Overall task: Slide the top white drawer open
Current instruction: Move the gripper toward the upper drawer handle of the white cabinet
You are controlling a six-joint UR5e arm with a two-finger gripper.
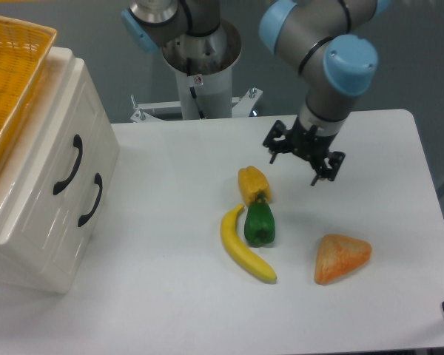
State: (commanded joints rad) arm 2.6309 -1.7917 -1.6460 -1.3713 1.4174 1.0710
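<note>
Two drawers on that cream cabinet, and the top white drawer (55, 151) sits shut, way off to the side of the fingers, across the bench (170, 296). The gripper (302, 160) hangs spread open, holding nothing, high above the table, off to the right of the yellow pepper (253, 183). Biggest risk I'd guess: the two curved black handles sit close together, so it could hook the lower drawer (85, 203) instead. The front is glossy and panelled, so slipping off seems possible too.
</note>
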